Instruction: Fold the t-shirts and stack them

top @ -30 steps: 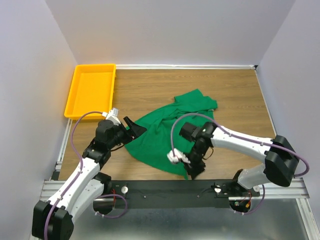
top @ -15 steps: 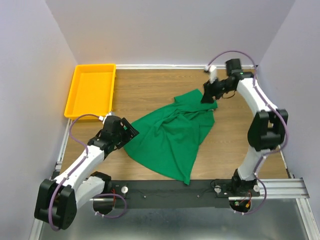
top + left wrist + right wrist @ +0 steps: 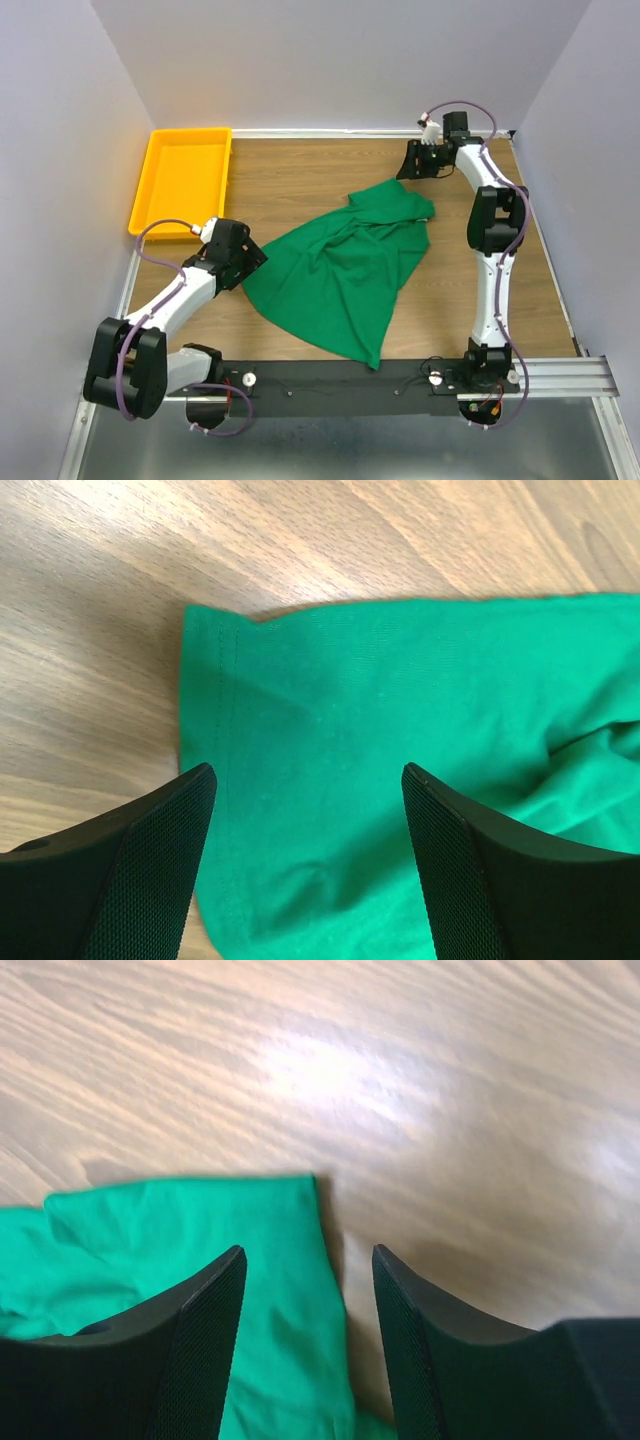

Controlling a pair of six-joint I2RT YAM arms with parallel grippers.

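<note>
Right hand (image 3: pixel 411 163) is drawn back off t-shirt's (image 3: pixel 340 270) far corner; it and left hand (image 3: pixel 250 262) are held open, apparently empty; nothing is folded yet.

The right gripper (image 3: pixel 412 162) has left the near hem of the green t-shirt (image 3: pixel 340 275), swung across to the far sleeve and now hangs just past it, near the back edge of the worktop (image 3: pixel 300 180), its arm stretched far out. The left gripper (image 3: pixel 248 262) has drawn back slightly to the shirt's left edge
</note>
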